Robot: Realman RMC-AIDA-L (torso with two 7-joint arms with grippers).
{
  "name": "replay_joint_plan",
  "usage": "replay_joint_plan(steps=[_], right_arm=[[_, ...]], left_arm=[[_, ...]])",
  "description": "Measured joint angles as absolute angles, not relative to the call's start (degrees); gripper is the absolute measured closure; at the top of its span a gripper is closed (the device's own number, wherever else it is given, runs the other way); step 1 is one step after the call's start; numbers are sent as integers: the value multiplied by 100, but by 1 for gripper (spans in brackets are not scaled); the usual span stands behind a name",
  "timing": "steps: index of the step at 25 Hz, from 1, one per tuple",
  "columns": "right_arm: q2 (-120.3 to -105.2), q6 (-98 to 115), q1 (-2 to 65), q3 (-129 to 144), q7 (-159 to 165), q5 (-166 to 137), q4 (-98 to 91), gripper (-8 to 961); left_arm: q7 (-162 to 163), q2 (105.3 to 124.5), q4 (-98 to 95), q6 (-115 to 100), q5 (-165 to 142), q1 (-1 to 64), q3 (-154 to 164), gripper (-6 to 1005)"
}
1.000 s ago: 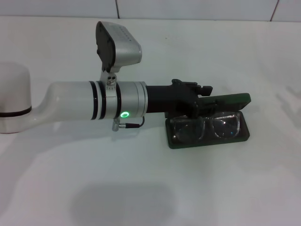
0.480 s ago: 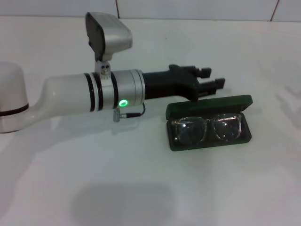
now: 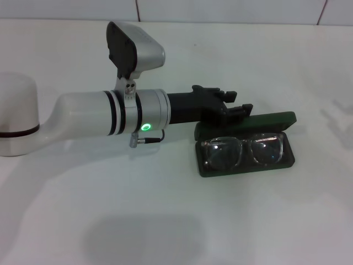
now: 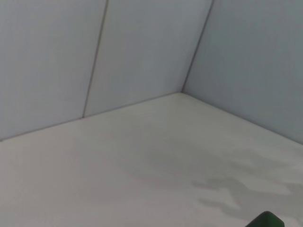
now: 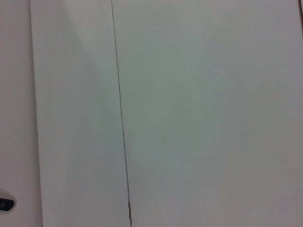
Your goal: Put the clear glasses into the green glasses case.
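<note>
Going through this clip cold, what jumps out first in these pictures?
The big white left arm reaching across the white table, its black left gripper just above the back edge of the open green glasses case. Next, the clear glasses lying inside that case, lenses up, right of centre. The right gripper is not in view.

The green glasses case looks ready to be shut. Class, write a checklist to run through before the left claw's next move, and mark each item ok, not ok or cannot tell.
1. Clear glasses lie inside the green glasses case: ok.
2. Arms folded, nothing over the rim: cannot tell.
3. Lid open, standing along the far edge: ok.
4. Left claw at the lid's far side, empty: ok.
5. Claw touching the lid: cannot tell.
6. Right claw out of the way, not in view: ok.
</note>
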State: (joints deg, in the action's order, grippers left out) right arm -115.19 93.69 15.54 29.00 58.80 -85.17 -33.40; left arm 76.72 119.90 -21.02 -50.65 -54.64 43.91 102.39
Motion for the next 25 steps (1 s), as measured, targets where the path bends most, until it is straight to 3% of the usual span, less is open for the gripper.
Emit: replay_joint_plan(steps=[10, 25], right_arm=[[-11522, 9367, 1556, 2900, 5828, -8517, -3339, 584], [-11531, 9333, 1560, 2909, 5827, -8516, -3300, 577]], left_arm=[[7517, 12020, -2154, -5104, -5499, 4289, 10507, 484], [6422, 12058, -2506, -5180, -5479, 3524, 10658, 484]])
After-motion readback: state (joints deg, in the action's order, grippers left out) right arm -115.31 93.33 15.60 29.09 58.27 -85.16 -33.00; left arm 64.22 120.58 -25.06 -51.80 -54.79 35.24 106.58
